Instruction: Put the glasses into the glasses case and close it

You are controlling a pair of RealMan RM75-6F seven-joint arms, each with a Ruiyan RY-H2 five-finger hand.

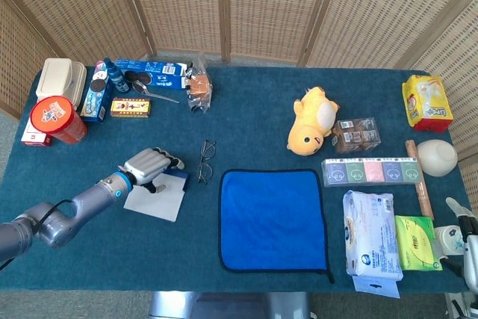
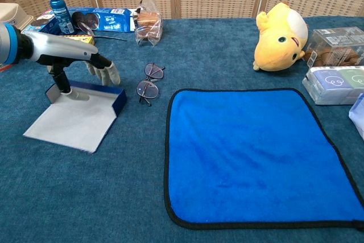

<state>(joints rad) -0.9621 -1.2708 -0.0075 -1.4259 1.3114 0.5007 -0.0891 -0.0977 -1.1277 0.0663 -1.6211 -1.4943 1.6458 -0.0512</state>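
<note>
Surface (image 1: pixel 246 117): covered in dark teal carpet-like cloth, crowded with small goods along its far-left corner and right edge.
Room: woven rattan screen panels (image 1: pixel 224 5) in wooden frames stand behind the far edge.
Left robot hand (image 1: pixel 148 164): over the far end of the glasses case (image 2: pixel 77 115), thumb pressing down inside it, the other fingers bent over its blue raised wall; sliding the case.
Right robot hand (image 1: pixel 464 238): only a sliver shows at the near-right corner; I cannot tell its state.
Glasses case: open, lying flat, left of centre.
Glasses (image 2: pixel 149 82): folded open on the surface, just right of the case, apart from it.
Blue cloth (image 2: pixel 259 155): spread flat at the near-centre.
</note>
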